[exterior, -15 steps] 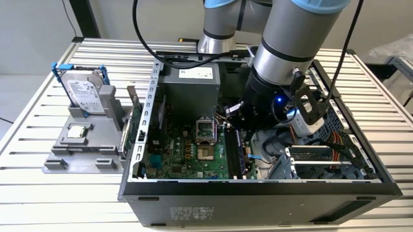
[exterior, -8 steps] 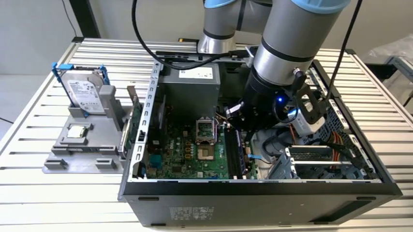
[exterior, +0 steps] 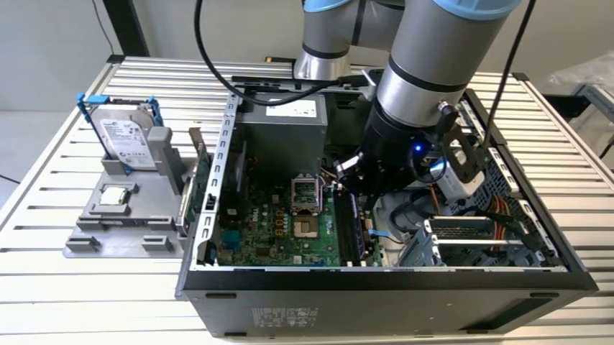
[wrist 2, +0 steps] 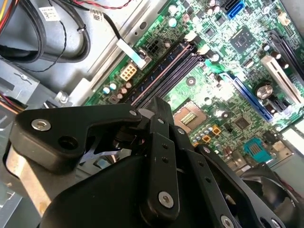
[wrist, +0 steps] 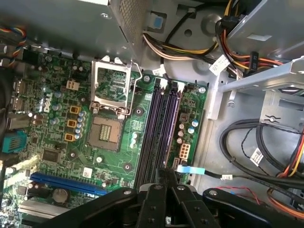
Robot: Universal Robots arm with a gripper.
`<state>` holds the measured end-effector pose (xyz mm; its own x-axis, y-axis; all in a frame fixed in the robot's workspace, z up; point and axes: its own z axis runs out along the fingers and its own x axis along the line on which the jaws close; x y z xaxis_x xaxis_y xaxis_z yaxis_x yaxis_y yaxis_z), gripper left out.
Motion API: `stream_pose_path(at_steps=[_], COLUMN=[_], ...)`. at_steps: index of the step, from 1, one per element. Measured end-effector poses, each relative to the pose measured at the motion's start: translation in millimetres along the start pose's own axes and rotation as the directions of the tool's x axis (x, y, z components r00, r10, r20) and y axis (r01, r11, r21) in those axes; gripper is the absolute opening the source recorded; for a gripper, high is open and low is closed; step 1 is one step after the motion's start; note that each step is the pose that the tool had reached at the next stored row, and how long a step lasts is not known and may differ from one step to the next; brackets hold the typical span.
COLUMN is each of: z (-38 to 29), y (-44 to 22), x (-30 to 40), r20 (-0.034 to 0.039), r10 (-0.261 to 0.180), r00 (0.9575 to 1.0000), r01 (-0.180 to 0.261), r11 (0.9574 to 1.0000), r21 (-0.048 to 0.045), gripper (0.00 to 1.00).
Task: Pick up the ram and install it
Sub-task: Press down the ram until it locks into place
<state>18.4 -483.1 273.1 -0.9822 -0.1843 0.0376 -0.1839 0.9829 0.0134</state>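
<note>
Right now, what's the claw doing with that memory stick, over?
Claw low over the motherboard's long black slots. Right slot has a memory stick in it. No memory stick held. Cables lie beside the slots, not across.

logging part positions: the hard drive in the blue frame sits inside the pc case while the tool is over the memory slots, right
Not quite. The hard drive in its blue frame stands upright in the grey holder outside the pc case, on the exterior view's left, as the exterior view shows. The tool is indeed over the memory slots.
</note>
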Motion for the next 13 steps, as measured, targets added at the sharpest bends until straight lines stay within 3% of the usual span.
stream_pose_path(at_steps=[13], z=[0.0], y=[0.0], x=[0.0], r20=[-0.001], r10=[-0.069], r00=[0.9976], r01=[0.069], r11=[0.9976], r21=[0.0025], gripper=[0.0])
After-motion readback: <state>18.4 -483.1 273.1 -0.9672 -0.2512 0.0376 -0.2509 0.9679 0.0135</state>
